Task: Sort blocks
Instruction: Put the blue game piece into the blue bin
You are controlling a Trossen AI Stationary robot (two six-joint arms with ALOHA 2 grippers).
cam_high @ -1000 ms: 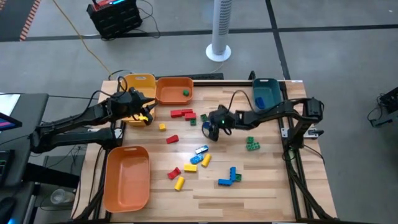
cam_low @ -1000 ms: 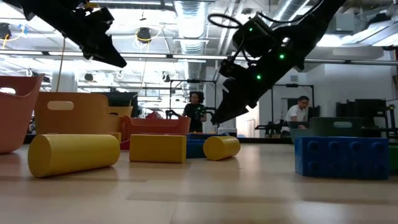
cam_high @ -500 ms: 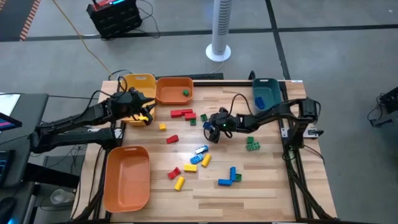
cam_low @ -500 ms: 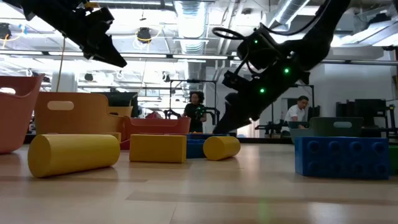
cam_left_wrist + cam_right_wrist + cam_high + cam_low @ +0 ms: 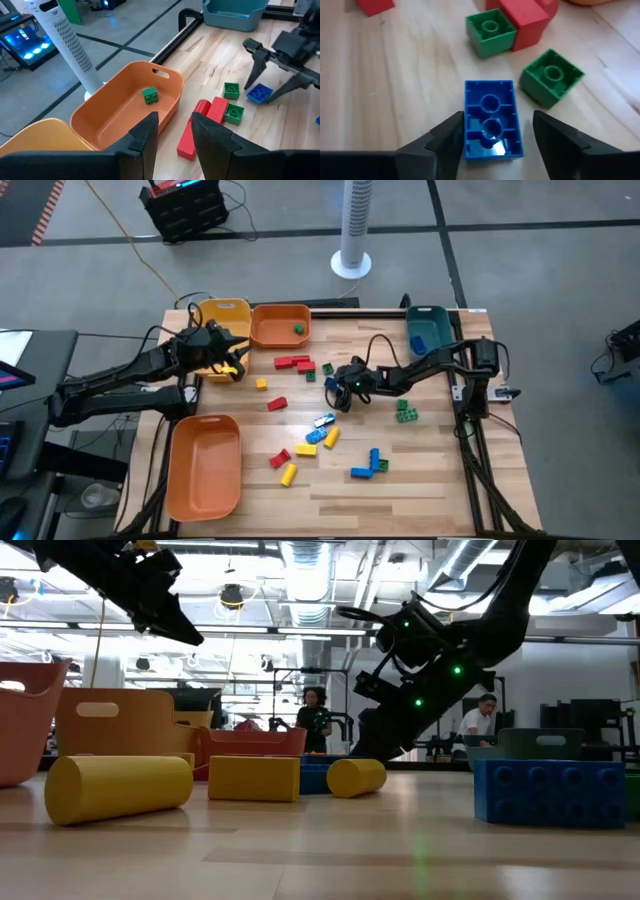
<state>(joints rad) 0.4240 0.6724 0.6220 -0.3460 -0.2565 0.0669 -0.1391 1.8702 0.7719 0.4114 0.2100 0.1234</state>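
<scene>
From above, the right gripper (image 5: 335, 387) sits low over a blue block (image 5: 331, 385) near the table's (image 5: 430, 470) middle, toward the far edge. The left gripper (image 5: 236, 367) hangs near the table's far-left corner, beside the orange bin (image 5: 279, 325).

The right wrist view shows what the overhead hides: the blue block (image 5: 491, 119) lies studs-down, long axis running along the fingers, jaws wide on either side, not touching. Two green blocks (image 5: 490, 27) lie just beyond.

The left wrist view shows its jaws nearly closed, holding nothing.
</scene>
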